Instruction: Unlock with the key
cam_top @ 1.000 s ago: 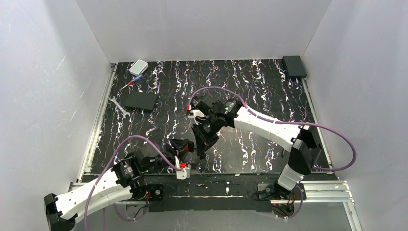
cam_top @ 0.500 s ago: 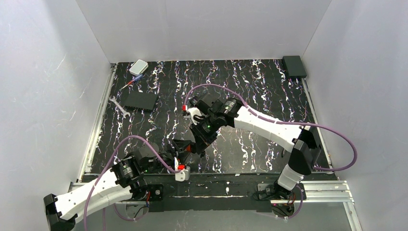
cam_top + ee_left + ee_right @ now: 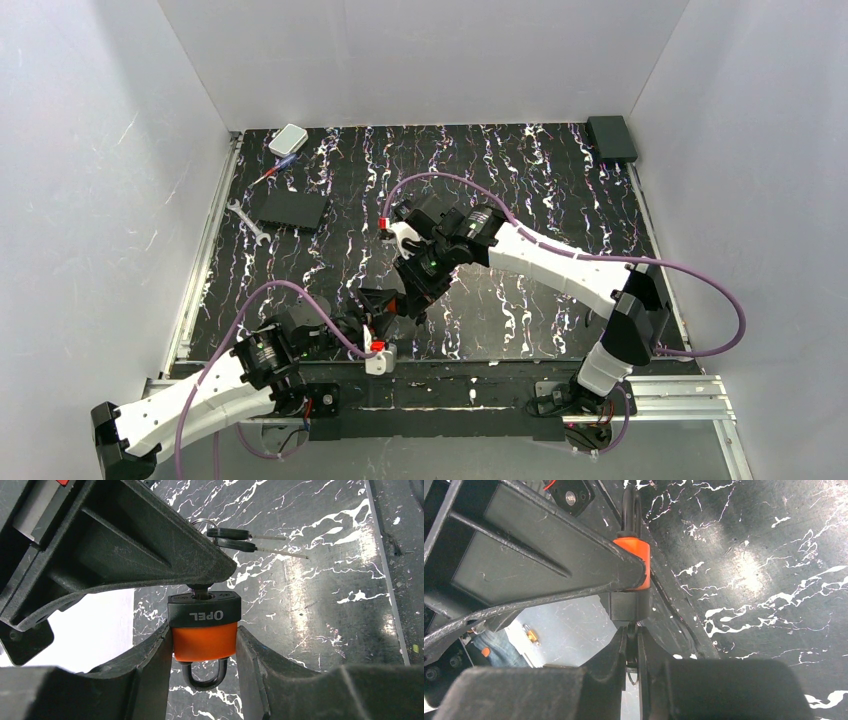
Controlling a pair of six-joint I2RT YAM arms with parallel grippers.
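The small orange padlock [image 3: 204,641] has a black end marked OPEL, and its shackle [image 3: 204,677] points back toward the camera. My left gripper [image 3: 204,647] is shut on its orange body, one finger on each side. The key [image 3: 200,588] stands in the padlock's black end, and only a dark stub shows below the right gripper's finger [image 3: 125,545]. In the right wrist view my right gripper [image 3: 632,640] is shut on the key's head [image 3: 631,630], right against the padlock [image 3: 636,555]. From above, both grippers meet at the padlock [image 3: 392,304] near the table's front edge.
Two spare keys [image 3: 232,536] on a ring hang beside the right finger. At the back left lie a white box [image 3: 288,139], a thin screwdriver [image 3: 272,172], a silver wrench [image 3: 245,219] and a flat black box [image 3: 290,209]. A black block [image 3: 611,137] sits in the far right corner.
My right gripper has stayed close to the left gripper, keeping the key to the padlock. The left arm has held still.
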